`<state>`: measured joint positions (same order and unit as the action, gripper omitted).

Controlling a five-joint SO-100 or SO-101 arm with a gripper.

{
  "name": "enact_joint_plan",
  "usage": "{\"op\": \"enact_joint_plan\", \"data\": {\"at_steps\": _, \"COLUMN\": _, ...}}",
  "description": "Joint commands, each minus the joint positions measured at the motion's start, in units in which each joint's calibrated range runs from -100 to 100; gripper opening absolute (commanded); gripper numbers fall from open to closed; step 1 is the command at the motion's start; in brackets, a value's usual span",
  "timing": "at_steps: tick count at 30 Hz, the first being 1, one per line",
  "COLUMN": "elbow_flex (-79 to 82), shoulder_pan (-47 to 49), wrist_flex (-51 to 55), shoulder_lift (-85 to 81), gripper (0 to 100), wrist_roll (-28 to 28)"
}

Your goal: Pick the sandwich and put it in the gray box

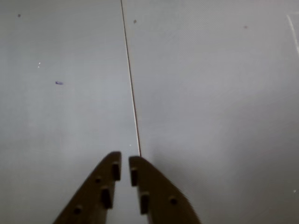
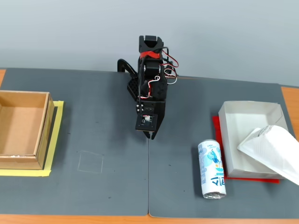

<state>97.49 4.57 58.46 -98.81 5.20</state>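
Observation:
The white wedge-shaped sandwich (image 2: pixel 273 147) lies in the gray box (image 2: pixel 247 108) at the right in the fixed view, resting over its front right corner and sticking out past the rim. My gripper (image 2: pixel 150 135) hangs over the middle of the dark mat, well left of the box, pointing down. In the wrist view the gripper (image 1: pixel 124 161) is shut with nothing between its brown fingers (image 1: pixel 154 186), just above bare mat and a seam (image 1: pixel 133 93). Sandwich and box are out of the wrist view.
A white-and-blue can (image 2: pixel 212 169) lies on its side just left of the gray box, which sits on a red sheet (image 2: pixel 217 135). A deeper brown cardboard box (image 2: pixel 21 128) stands at the left edge on yellow tape (image 2: pixel 57 135). The wooden table edge runs along the front.

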Motion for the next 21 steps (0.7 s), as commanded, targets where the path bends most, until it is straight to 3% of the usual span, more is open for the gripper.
{"op": "enact_joint_plan", "data": {"at_steps": 1, "elbow_flex": -0.02, "shoulder_pan": -0.28, "wrist_flex": -0.73, "shoulder_lift": -0.51, "gripper": 2, "wrist_roll": -0.02}}
{"op": "enact_joint_plan", "data": {"at_steps": 21, "elbow_flex": -0.02, "shoulder_pan": -0.43, "wrist_flex": -0.82, "shoulder_lift": -0.51, "gripper": 2, "wrist_roll": 0.03}}
